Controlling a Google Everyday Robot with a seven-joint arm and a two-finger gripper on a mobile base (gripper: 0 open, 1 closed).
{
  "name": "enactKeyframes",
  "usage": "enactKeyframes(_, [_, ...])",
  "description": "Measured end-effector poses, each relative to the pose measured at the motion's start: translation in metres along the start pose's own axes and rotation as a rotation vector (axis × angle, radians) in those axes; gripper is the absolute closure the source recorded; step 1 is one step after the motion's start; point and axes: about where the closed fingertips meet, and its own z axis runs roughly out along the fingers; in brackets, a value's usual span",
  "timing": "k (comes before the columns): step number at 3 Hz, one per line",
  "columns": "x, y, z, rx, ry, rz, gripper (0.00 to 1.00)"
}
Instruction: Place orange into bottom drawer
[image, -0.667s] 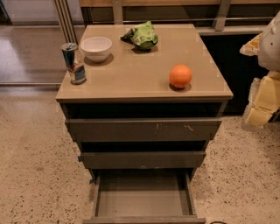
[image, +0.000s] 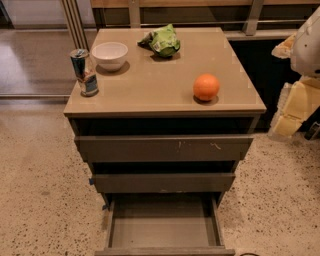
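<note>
The orange sits on the cabinet top, near its front right corner. The bottom drawer is pulled out and shows a bare grey tray inside. My arm, white with pale yellow parts, stands at the right edge of the camera view. My gripper hangs beside the cabinet's right side, higher than the top and apart from the orange. It holds nothing that I can see.
On the cabinet top stand a white bowl, a drink can at the left front, and a green snack bag at the back. The two upper drawers are slightly ajar. Speckled floor surrounds the cabinet.
</note>
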Motion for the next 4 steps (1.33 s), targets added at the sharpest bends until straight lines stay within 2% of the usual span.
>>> enactKeyframes(1, [-0.017, -0.042, 0.024, 0.061, -0.116, 0.039, 0.00])
enactKeyframes(2, [-0.033, -0.072, 0.048, 0.063, -0.221, 0.070, 0.00])
enactKeyframes(3, [-0.044, -0.095, 0.078, 0.048, -0.358, 0.112, 0.00])
enactKeyframes(4, [-0.052, -0.104, 0.115, 0.026, -0.441, 0.133, 0.00])
